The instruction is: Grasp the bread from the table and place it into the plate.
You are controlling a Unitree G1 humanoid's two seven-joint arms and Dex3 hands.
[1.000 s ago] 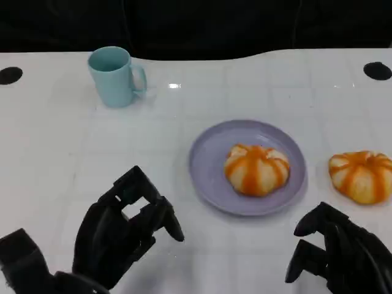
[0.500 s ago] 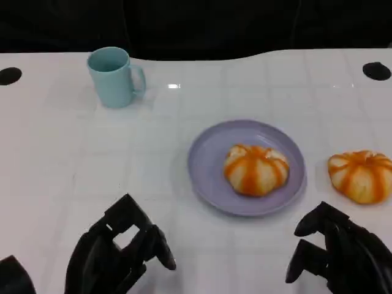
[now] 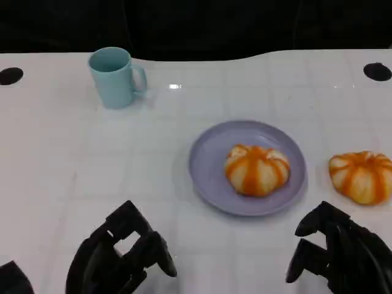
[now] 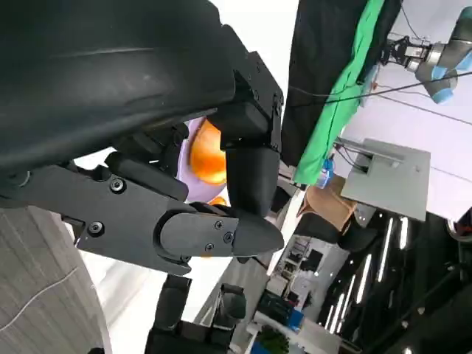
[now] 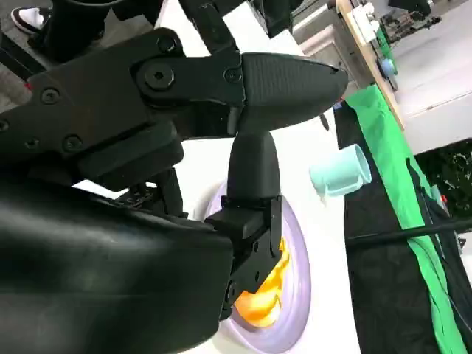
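A round bun with orange stripes [image 3: 256, 169] lies on the lavender plate [image 3: 208, 156] at the table's centre. A second striped bun [image 3: 361, 176] rests on the white table to the right of the plate. My left hand [image 3: 119, 257] hovers low at the near left, fingers loosely bent and holding nothing. My right hand [image 3: 340, 254] sits at the near right, just short of the second bun, also holding nothing. The left wrist view looks past the left hand [image 4: 169, 221] to the bun [image 4: 205, 151]. The right wrist view looks past the right hand [image 5: 147, 147] to the bun [image 5: 258, 295] on the plate [image 5: 299, 287].
A light blue mug [image 3: 115, 76] stands at the far left, also seen in the right wrist view as a mug [image 5: 341, 172]. Black round holes [image 3: 376, 71] mark the table's far corners. Bare white table lies between the hands and the plate.
My left hand has drawn back and down toward the near edge, away from the plate. The right hand, both buns and the mug have stayed put.
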